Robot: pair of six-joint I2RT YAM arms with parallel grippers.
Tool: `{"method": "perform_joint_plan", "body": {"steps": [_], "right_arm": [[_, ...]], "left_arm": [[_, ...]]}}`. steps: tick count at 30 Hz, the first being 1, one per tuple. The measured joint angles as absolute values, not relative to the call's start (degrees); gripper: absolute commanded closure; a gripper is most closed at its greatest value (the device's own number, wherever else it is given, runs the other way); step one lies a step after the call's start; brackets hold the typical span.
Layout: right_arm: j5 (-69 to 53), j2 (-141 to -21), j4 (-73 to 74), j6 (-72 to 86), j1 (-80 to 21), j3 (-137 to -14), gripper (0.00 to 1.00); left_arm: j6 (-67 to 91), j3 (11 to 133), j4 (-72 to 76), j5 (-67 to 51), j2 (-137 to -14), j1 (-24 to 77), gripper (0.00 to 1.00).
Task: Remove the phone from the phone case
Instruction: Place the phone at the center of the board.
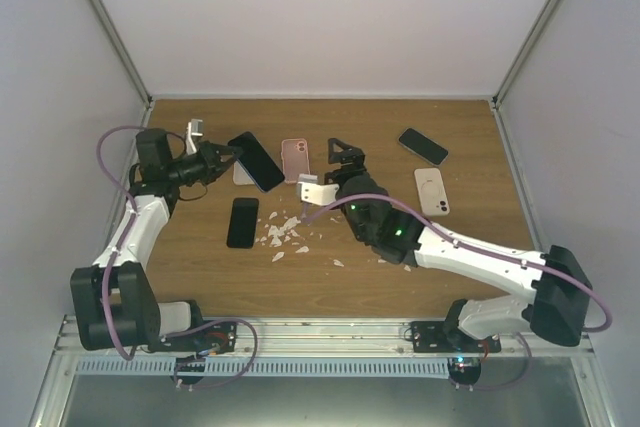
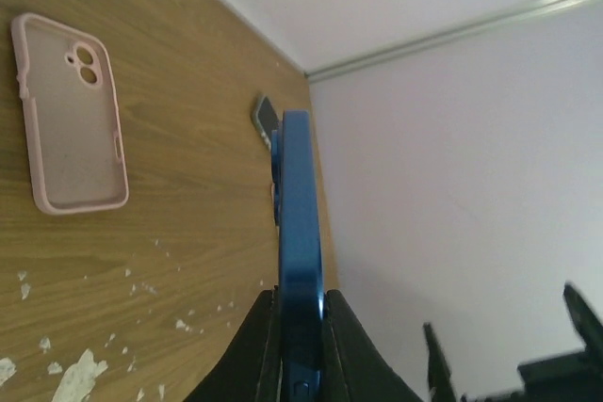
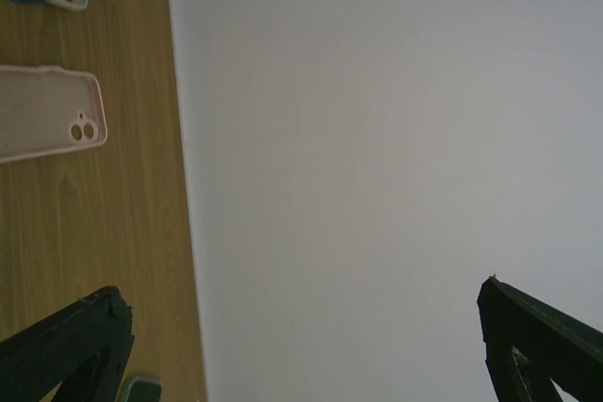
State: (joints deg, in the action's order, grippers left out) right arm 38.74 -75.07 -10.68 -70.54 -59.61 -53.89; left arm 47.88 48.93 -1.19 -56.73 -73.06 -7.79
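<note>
Phone (image 1: pixel 257 160) stuck out long-ways from the left claw (image 1: pixel 226 157), which pinched its end. The empty pink case (image 1: pixel 296 159) lay just beside it, toward the wide-spread, empty right claw (image 1: pixel 345 154).

wood-grain counter, glossy phone, matt plastics
you've got a counter (image 1: pixel 420 247) of brown wood grain with a smooth, low-sheen finish, littered with rough-edged white flakes (image 1: pixel 285 235). the blue phone (image 2: pixel 300 261) shows a glossy, polished edge between matt black plastic fingers (image 2: pixel 252 357). the pink case (image 2: pixel 71 115) looks like soft, frosted matt plastic; the walls (image 1: pixel 300 17) are flat matt white, and the near rail (image 1: pixel 300 332) is bare silvery metal.
</note>
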Motion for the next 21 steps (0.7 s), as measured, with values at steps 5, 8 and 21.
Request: {"method": "perform_joint_plan", "body": {"steps": [5,8,21], "right_arm": [[38.0,-71.24,-7.4,-67.94,-56.05,-52.45,0.01],[37.19,-68.79,-5.78,-66.24,-52.95,-51.48,0.0],[34.72,-60.16,2.66,-58.61,-39.7,-50.46,0.0]], "left_arm": [[39.27,50.5,-6.57,-59.86,-76.71,-6.22,1.0],[32.8,53.1,-11.4,-60.88,-79.79,-4.38,1.0],[11.75,55.4,-23.83,-64.51,-91.24,5.08,1.0]]}}
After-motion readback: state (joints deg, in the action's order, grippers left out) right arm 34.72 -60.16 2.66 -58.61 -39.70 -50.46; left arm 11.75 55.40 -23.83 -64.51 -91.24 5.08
